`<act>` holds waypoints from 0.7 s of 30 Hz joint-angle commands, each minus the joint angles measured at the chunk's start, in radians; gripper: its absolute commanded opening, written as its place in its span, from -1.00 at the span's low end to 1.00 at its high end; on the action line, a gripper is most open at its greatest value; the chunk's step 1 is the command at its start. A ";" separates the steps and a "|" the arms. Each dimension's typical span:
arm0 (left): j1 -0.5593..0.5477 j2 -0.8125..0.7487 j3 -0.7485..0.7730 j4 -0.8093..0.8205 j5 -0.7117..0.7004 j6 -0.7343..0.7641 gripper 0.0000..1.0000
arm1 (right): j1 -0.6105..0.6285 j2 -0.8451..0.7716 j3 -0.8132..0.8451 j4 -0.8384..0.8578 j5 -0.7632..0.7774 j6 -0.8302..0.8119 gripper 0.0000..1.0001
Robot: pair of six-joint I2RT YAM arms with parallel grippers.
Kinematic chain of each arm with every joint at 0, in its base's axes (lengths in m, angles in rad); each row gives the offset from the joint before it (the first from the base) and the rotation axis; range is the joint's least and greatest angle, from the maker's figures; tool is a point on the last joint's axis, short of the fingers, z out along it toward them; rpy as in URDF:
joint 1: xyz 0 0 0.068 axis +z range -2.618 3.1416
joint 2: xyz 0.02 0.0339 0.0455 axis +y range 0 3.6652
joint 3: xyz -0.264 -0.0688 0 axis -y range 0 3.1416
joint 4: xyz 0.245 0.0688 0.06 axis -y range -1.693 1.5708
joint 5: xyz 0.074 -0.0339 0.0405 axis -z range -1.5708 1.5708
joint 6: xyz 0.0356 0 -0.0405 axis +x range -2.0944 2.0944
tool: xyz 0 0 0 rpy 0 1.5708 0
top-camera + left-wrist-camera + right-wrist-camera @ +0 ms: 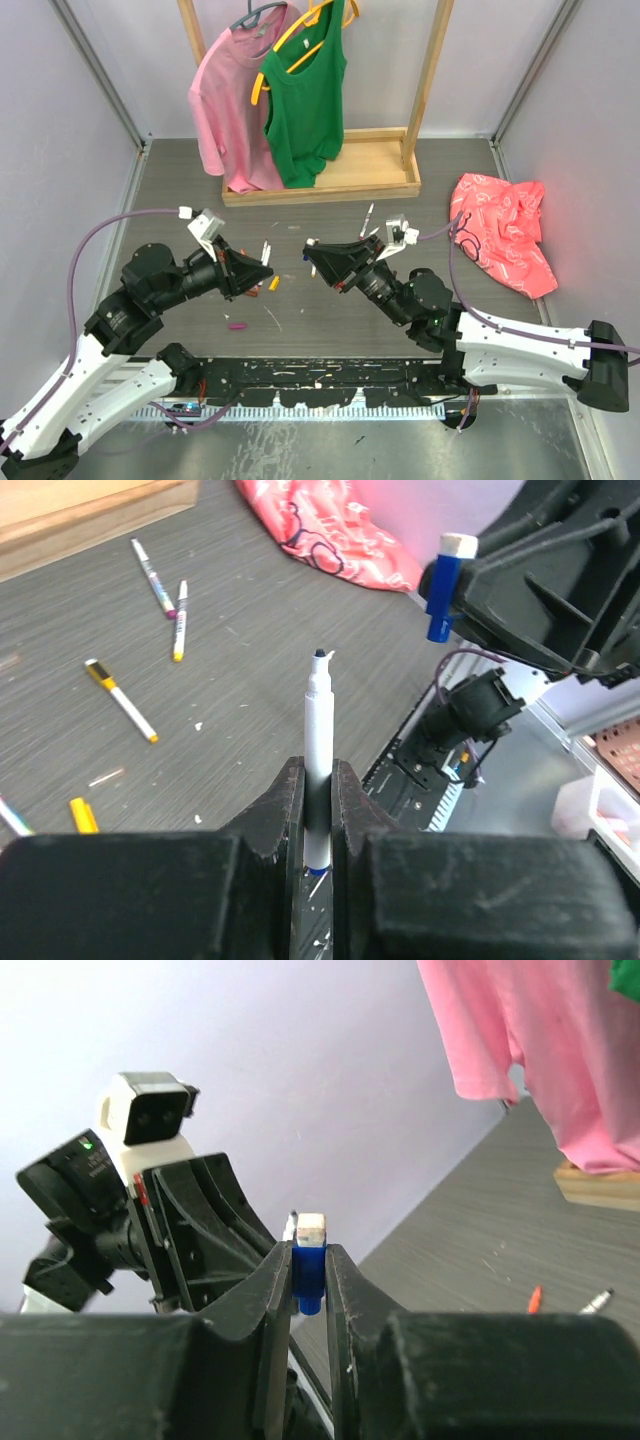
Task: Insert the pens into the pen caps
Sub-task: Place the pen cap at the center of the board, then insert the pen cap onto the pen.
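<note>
From above, the left gripper (262, 272) and right gripper (312, 252) faced each other, near but apart, over the middle of the worktop (420, 215), with loose pens (366, 218) lying around them.

The left wrist view showed the left gripper clamped on a white blue-tipped pen (318, 715), its tip apart from the blue cap (438, 605).

The right wrist view showed the right gripper pinching the blue cap.

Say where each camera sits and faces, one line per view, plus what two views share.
Top external: above, behind the arms, looking down on the table; both arms show.
Left wrist: behind the left claw, which grips a pen, facing the right claw.
Right wrist: behind the right claw, gripping a blue cap, facing the left claw.
Both wrist views share the blue cap.
</note>
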 commanded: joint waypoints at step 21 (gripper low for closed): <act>0.004 0.019 0.020 0.184 0.346 -0.008 -1.00 | -0.002 0.165 0.043 0.469 -0.026 0.095 -0.99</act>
